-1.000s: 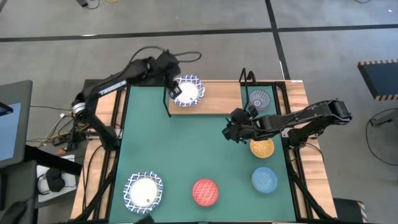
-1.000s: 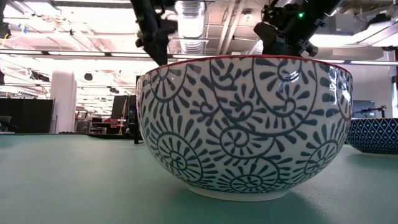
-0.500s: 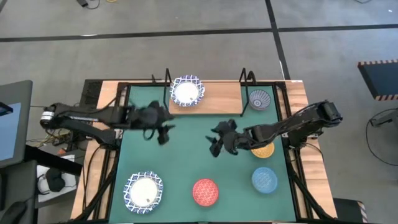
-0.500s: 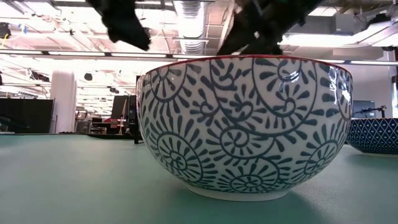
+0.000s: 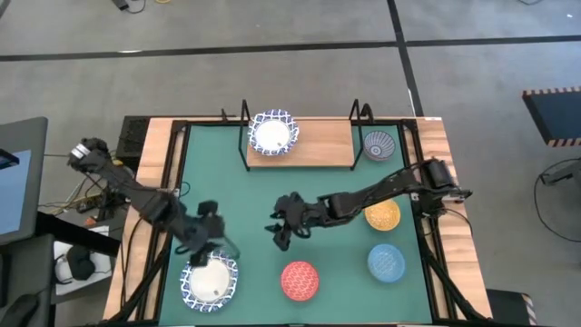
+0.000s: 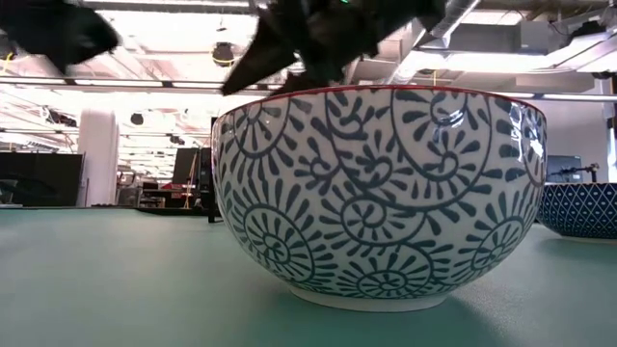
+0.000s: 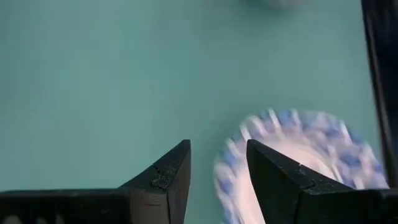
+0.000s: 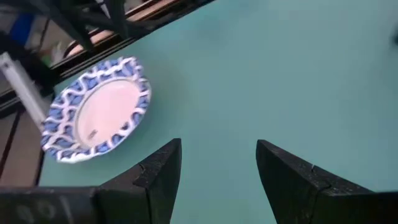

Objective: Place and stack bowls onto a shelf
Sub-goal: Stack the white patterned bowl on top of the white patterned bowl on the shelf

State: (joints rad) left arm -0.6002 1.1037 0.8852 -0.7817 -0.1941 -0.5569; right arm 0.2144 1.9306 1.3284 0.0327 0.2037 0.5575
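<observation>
While the left gripper (image 5: 211, 238) hangs unclenched above a white bowl (image 5: 210, 281), the right gripper (image 5: 280, 232) reaches mid-table; released.

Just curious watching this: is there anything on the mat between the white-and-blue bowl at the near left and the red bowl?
No. In the high view only bare green mat lies between the white-and-blue bowl and the red bowl.

We see bare green surface (image 5: 245, 195) between the shelf (image 5: 313, 143) and the red bowl (image 5: 300, 279), wide enough to pass. The right tool (image 5: 280, 229) hangs above bare mat beyond the red bowl, fingers apart and empty; the left tool (image 5: 207, 243), also parted, crowds the white bowl (image 5: 209, 280) left of it.
</observation>
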